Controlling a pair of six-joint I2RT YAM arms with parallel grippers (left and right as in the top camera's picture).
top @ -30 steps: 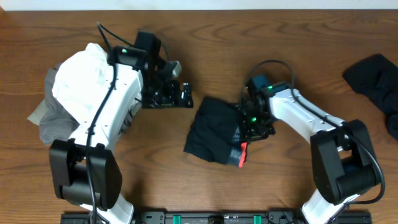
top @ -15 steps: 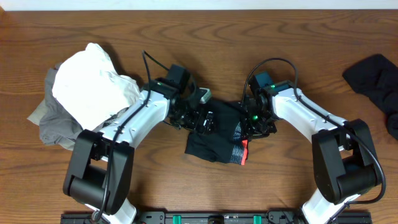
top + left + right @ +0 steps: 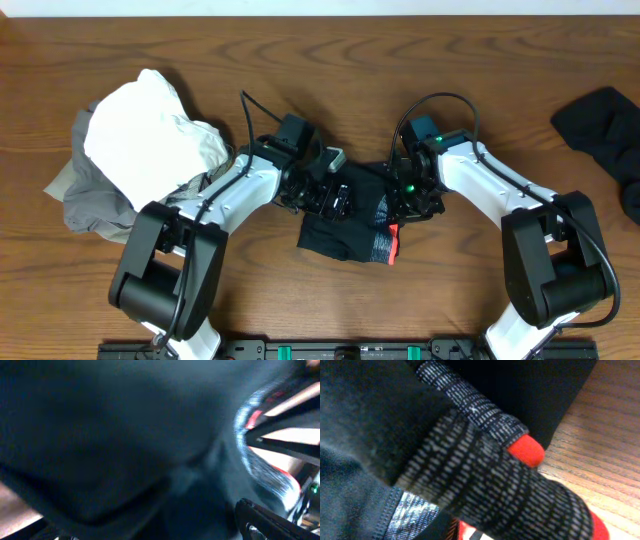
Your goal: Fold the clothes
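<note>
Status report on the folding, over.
Left gripper open over trousers. Right gripper shut on waistband. Trousers bunched mid-table. White pile, black garment lie apart.

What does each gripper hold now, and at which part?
Right gripper seems to pinch the black trousers by the grey waistband; left gripper holds nothing.

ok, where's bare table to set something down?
Free: far table strip from the white heap to the black garment at right; near strip before the black trousers. Crowded: centre, left arm and right arm on the trousers; left end, the heap.
</note>
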